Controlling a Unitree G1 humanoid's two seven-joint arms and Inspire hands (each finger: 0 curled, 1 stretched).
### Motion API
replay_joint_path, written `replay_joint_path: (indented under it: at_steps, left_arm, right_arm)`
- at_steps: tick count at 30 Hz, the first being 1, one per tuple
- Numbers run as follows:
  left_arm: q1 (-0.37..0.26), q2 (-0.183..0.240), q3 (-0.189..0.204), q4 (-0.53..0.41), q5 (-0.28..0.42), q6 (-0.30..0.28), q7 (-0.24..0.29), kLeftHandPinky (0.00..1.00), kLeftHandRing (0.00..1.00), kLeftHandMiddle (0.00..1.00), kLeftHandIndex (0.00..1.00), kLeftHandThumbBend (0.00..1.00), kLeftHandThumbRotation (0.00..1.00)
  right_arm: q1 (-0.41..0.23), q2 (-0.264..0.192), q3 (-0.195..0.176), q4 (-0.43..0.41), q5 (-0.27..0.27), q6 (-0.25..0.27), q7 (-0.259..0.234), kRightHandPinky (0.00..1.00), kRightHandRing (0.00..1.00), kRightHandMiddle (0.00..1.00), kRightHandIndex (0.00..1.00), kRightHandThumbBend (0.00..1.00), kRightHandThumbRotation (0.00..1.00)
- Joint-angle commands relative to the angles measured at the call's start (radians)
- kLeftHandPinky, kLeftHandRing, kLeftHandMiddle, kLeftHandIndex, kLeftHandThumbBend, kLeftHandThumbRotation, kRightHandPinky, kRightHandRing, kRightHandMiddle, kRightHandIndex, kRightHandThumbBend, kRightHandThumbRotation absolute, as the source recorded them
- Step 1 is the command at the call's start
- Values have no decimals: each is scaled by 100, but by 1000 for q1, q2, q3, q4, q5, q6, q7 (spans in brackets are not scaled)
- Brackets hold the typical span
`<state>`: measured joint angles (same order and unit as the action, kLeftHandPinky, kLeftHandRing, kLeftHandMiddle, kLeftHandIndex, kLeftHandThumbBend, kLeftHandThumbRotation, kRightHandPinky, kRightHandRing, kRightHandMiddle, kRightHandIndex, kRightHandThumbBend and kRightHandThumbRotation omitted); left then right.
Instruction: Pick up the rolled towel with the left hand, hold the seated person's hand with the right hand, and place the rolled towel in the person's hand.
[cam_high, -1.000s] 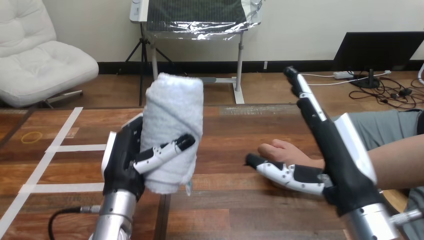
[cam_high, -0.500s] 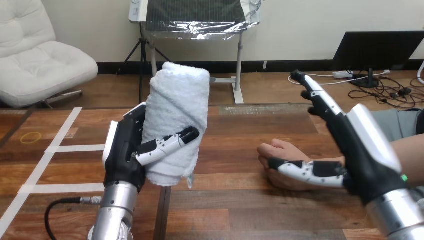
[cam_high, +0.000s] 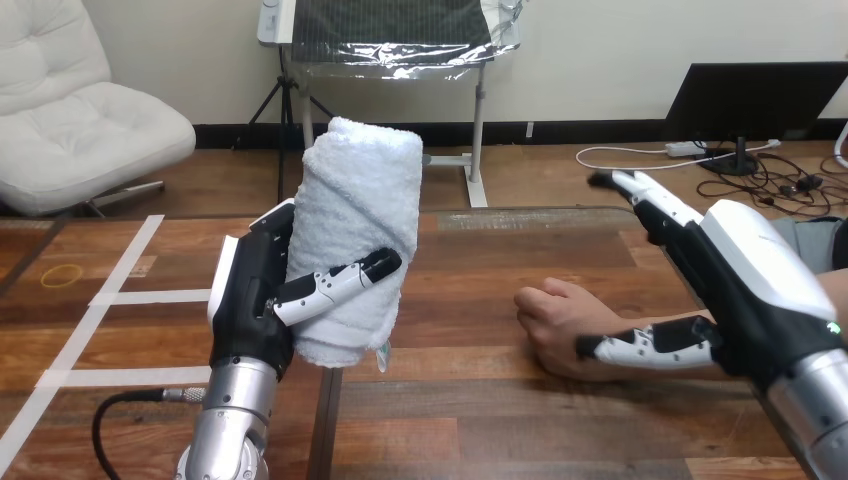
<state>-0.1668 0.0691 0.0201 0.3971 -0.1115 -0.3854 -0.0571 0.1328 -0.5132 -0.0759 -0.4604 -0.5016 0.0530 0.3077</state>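
Note:
A white rolled towel (cam_high: 355, 220) stands upright above the table's left half, with my left hand (cam_high: 250, 310) shut on its lower part, thumb across the front. The person's hand (cam_high: 552, 315) rests on the wooden table (cam_high: 480, 420) right of centre, reaching in from the right with its fingers loosely curled. My right hand (cam_high: 750, 280) is open over the person's wrist, its fingers (cam_high: 640, 195) straight and pointing away from me. Its thumb (cam_high: 650, 345) lies along the near side of the person's wrist. I cannot tell whether it touches.
White tape lines (cam_high: 110, 297) cross the table's left part, with a small yellow ring (cam_high: 62, 273) near them. The table's far edge (cam_high: 520, 210) runs behind both hands. Bare wood lies between the towel and the person's hand.
My right hand has drawn back to the right and lowered over the person's wrist; its thumb slid from beside their fingers to their wrist. The left hand has lifted the towel slightly.

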Motion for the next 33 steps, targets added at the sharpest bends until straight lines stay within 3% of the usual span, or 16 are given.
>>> replay_joint_path:
  at_steps: [1,6,15,24,33]
  left_arm:
    - [-94,-5,19,-69,-12,-4,-8,40,41,43,50,71,0]
    - [-98,-3,21,-61,-11,-10,-13,40,41,43,50,71,0]
    - [-106,2,23,-48,-3,-16,-17,41,41,44,50,70,0]
    - [-107,2,26,-49,-5,-6,-20,42,41,43,50,71,0]
    - [-110,4,30,-40,-3,-9,-23,40,41,43,50,71,0]
  right_arm:
    - [-95,-63,-11,10,-24,39,49,84,91,93,90,85,0]
    - [-124,-116,3,34,-56,72,110,85,91,92,89,85,0]
    - [-184,-202,38,104,-109,87,211,84,90,91,88,84,0]
    - [-253,-263,91,184,-164,105,297,85,89,91,88,83,0]
    - [-322,-294,153,268,-236,114,348,86,90,91,88,82,6]
